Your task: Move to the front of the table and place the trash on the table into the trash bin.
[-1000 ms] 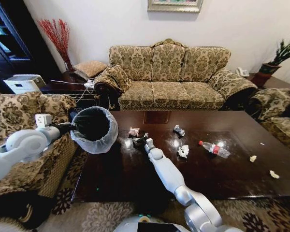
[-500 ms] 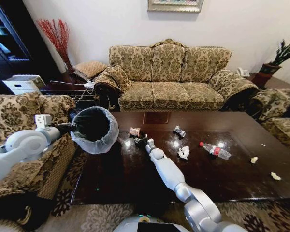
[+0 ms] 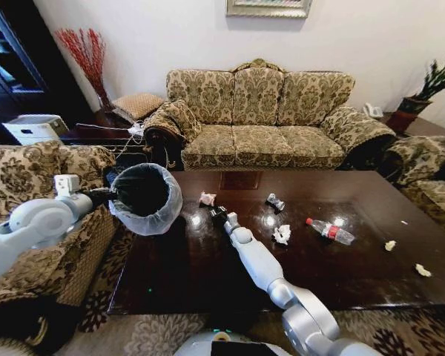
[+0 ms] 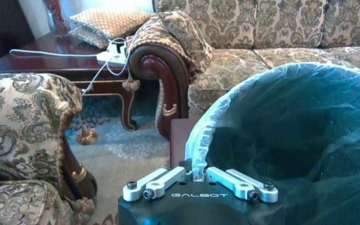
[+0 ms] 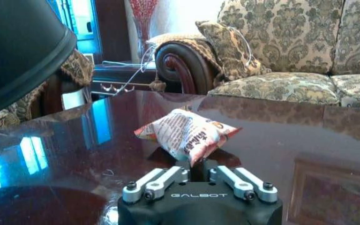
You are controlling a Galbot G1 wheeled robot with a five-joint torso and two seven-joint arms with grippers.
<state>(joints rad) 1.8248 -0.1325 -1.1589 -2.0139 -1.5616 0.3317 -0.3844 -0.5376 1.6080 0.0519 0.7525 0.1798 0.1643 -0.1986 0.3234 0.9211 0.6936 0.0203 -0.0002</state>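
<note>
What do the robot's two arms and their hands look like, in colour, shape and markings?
Both arms have rounded, glossy silver-white shells with ball-like joints. The left hand and the right hand each have a black body printed with "GALBOT" in pale letters, silver metal finger links fastened with dark screws, and silver-white wrists. No loose cables show.

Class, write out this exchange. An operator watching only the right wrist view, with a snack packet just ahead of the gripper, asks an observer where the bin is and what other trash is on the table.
Observer: The trash bin is held up at the far left corner of the table, with the left gripper clamped on its lined rim.
Operator: Any trash besides the snack packet?
Observer: A plastic bottle with a red label lies on the table, to the right of the right gripper.
Operator: Anything nearer?
Observer: A crumpled paper wad and a small can lie between that arm and the bottle.
</note>
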